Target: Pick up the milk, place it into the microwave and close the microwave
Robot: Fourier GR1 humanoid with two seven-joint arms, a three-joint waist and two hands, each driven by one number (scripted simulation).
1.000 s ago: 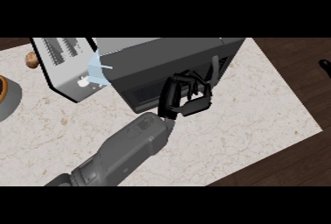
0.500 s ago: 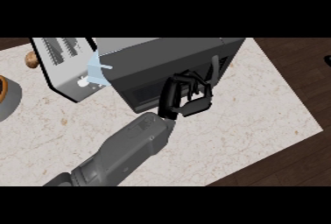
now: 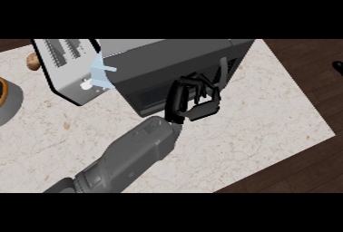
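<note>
Your left hand (image 3: pixel 193 99) shows in the middle of the head view, its grey forearm coming up from the lower left. The fingers are curled in toward the palm and nothing shows inside them. The hand lies against the dark face of the microwave (image 3: pixel 174 59), which looks toward the lower edge of the view.

The microwave sits at the far side of the pale, speckled worktop (image 3: pixel 254 122), turned at a slant. At its left end you see a light grey object with slots and a dark rim; the door is at the dark front, by the hand.

The milk (image 3: pixel 100 74) is a pale blue carton in the gap between that object and the microwave's body, touching or just beside both. You cannot tell how far inside the cavity it stands.

Your right hand (image 3: pixel 337 67) shows only as a small black shape at the right edge, over the dark wooden floor (image 3: pixel 308 59), well apart from the microwave. You cannot tell how that hand is set.

At the left edge lies a grey plate (image 3: pixel 13 106) with something orange on it, and above it a small brown knob (image 3: pixel 32 61).
</note>
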